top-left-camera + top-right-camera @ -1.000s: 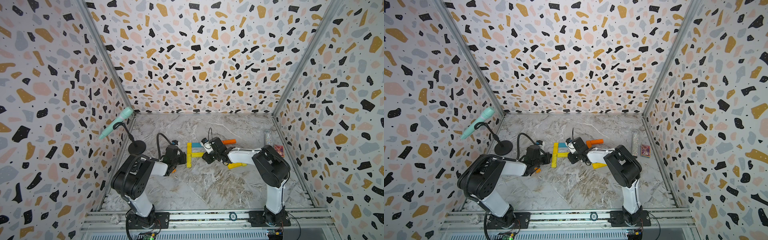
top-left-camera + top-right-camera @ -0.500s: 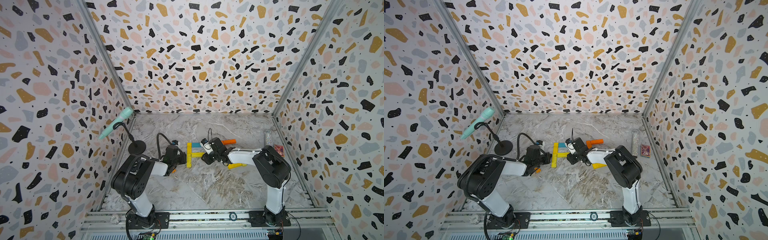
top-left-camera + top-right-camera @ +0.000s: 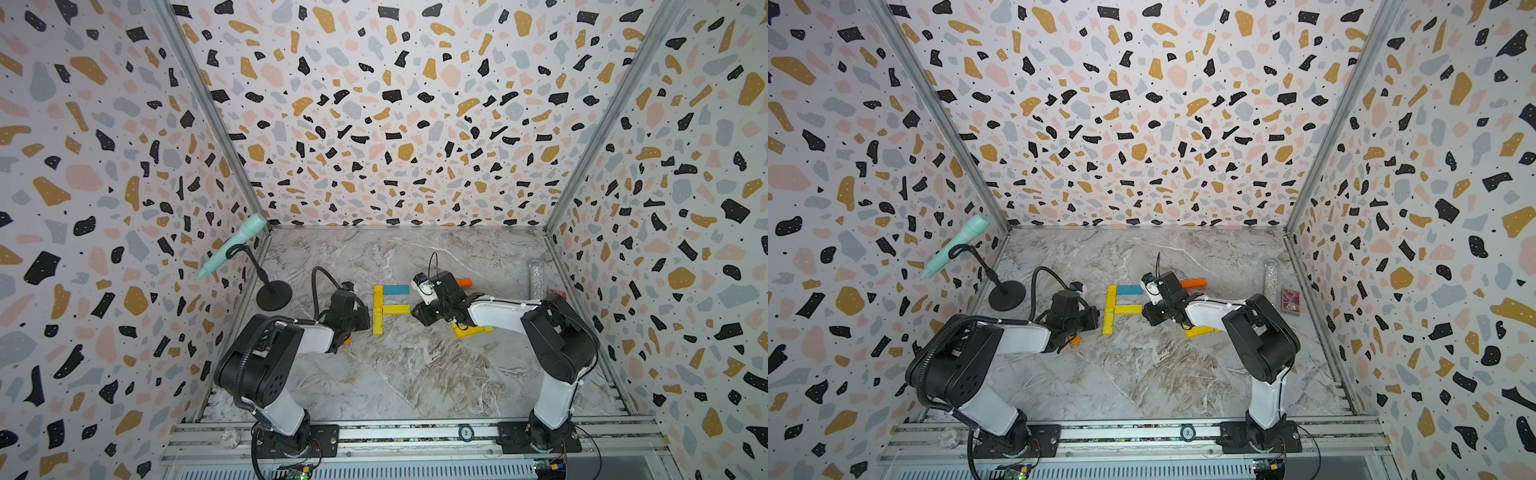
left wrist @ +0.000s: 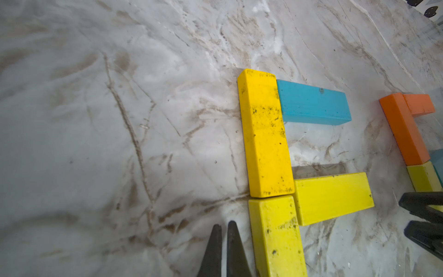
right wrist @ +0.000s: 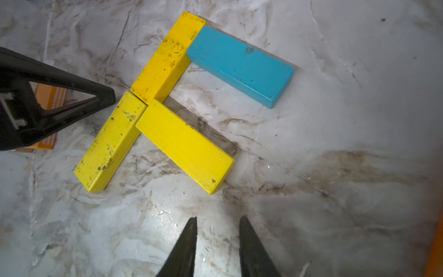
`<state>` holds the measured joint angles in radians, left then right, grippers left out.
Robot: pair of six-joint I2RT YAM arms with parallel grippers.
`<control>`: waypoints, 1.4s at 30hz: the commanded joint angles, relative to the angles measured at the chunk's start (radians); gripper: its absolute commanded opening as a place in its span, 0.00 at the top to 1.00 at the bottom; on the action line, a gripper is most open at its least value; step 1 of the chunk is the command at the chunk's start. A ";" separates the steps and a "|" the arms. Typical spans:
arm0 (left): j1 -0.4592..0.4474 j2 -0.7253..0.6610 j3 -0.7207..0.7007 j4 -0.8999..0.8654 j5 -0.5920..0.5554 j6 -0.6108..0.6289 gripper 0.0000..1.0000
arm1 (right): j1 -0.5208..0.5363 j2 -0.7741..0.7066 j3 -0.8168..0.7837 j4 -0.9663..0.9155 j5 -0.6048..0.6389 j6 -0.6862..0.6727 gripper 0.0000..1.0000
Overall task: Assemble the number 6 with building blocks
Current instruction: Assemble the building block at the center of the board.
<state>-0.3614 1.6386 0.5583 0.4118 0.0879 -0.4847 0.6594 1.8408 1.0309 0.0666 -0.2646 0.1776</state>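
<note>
Right wrist view first: my right gripper point(image 5: 218, 217) stands partly open with nothing between its jaws. It sits low over the marble tabletop point(image 5: 335, 120), just short of the free end of the middle yellow block point(image 5: 184, 146). In the left wrist view, the left gripper point(image 4: 224, 223) is pinched shut on nothing, its tips just beside the lower yellow block point(image 4: 275, 237).

Beyond these, the upper yellow block point(image 5: 167, 57) butts end to end with the lower one. The blue block point(image 5: 239, 66) caps the top, so the figure reads as an F.

I judge the step in hand is fetching the piece that closes the loop on the open side. To do it well, I lift the right arm point(image 3: 498, 316) straight up before swinging, so that no fingertip nudges the middle yellow block. When placing, I can use the shut left tips as a stop against the lower yellow block.

Farther off, in a top view, spare yellow blocks point(image 3: 471, 331) lie under the right arm. An orange block point(image 3: 464, 282) lies behind its wrist.
</note>
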 commanded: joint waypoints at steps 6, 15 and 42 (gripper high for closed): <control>-0.004 0.027 0.025 -0.022 -0.009 0.025 1.00 | -0.030 -0.002 -0.007 0.077 -0.120 0.055 0.69; -0.006 0.035 0.026 -0.015 -0.002 0.028 1.00 | -0.034 0.058 0.027 0.070 -0.134 0.057 0.68; -0.006 0.047 0.018 -0.002 0.008 0.026 1.00 | -0.034 0.039 0.028 0.081 -0.162 0.062 0.64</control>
<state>-0.3614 1.6680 0.5705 0.4465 0.0937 -0.4778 0.6239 1.9198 1.0393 0.1440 -0.4133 0.2283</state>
